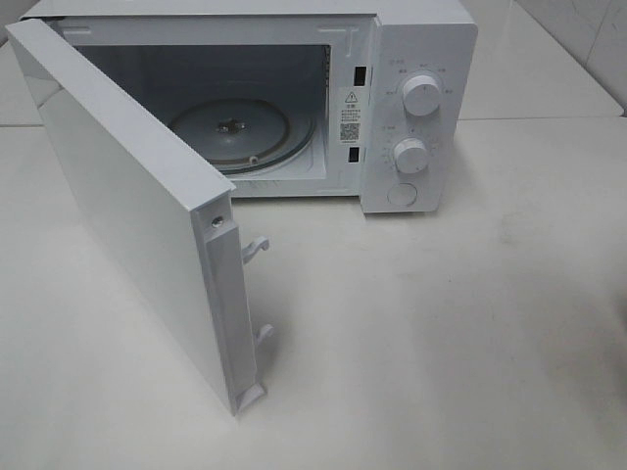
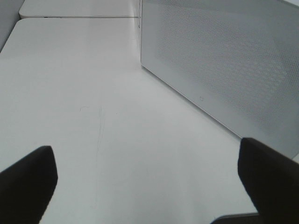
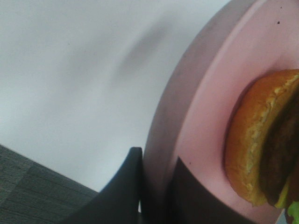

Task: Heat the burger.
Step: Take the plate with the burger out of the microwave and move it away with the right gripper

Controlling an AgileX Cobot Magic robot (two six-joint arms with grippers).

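The burger (image 3: 261, 140) shows only in the right wrist view. It rests on a pink plate (image 3: 210, 93), with its golden bun, dark patty and a bit of lettuce at the frame's edge. My right gripper (image 3: 156, 161) is shut on the plate's rim, one dark finger on each side of it. My left gripper (image 2: 145, 154) is open over bare tabletop, nothing between its fingers, beside the microwave door (image 2: 224, 60). Neither gripper nor the burger appears in the exterior high view.
The white microwave (image 1: 421, 59) stands at the back of the white table (image 1: 441, 343). Its door (image 1: 127, 206) is swung wide toward the front left. The glass turntable (image 1: 240, 127) inside carries nothing. Two knobs (image 1: 421, 95) are on its right panel.
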